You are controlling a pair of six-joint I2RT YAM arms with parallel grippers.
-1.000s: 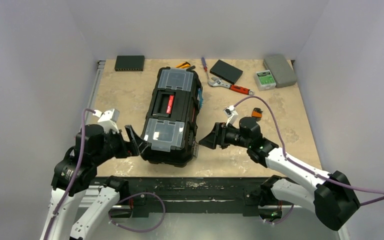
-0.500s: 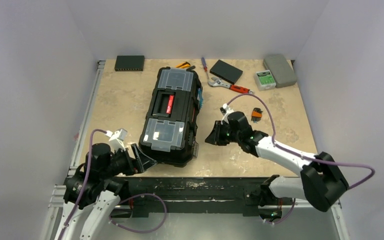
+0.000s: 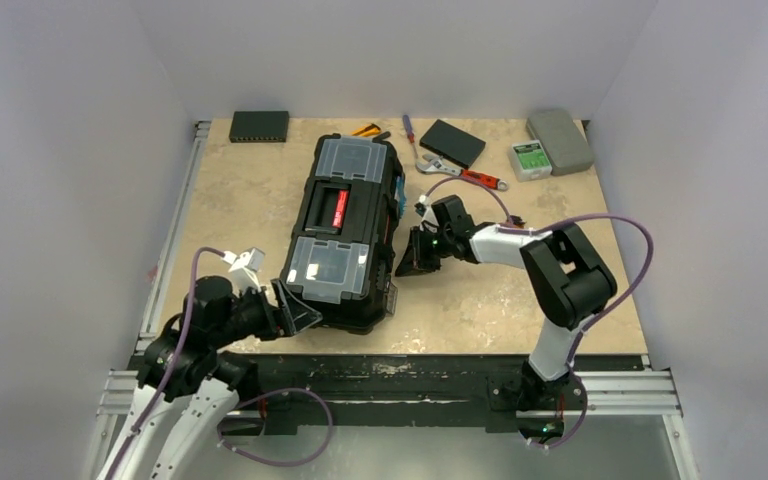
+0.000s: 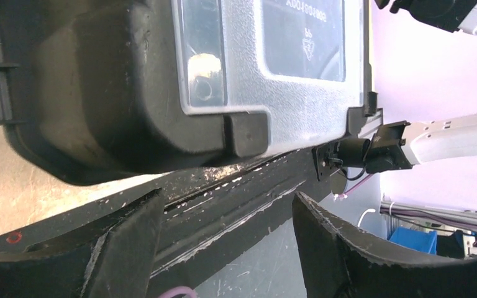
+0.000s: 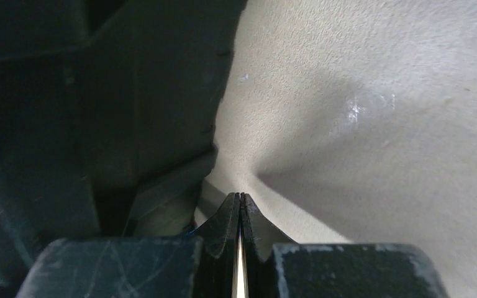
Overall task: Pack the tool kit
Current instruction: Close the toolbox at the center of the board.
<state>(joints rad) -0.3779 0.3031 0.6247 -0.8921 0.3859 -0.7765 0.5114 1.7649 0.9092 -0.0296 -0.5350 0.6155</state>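
Observation:
The tool kit [image 3: 345,225], a black toolbox with a red-marked handle and two clear-lidded compartments, lies lengthways mid-table with its lid down. My left gripper [image 3: 297,314] stands open at the box's near-left corner. In the left wrist view the box [image 4: 118,93] and its clear lid [image 4: 273,56] sit above the open gripper [image 4: 227,208], with nothing between the fingers. My right gripper [image 3: 407,266] is shut and empty, low against the box's right side near its near end. In the right wrist view the shut tips [image 5: 240,196] touch the table beside the box wall [image 5: 99,93].
A red-handled wrench [image 3: 462,173], a screwdriver [image 3: 409,128] and a yellow-black tool [image 3: 367,129] lie behind the box. A flat black box [image 3: 452,142], grey case [image 3: 560,140], green-white item [image 3: 531,158] and black device [image 3: 258,125] line the back. The table's front rail [image 4: 236,186] lies under the left gripper.
My right gripper has shut and swung left and away, up against the toolbox's right side. The left gripper has dropped back toward the near edge, to the box's near-left corner.

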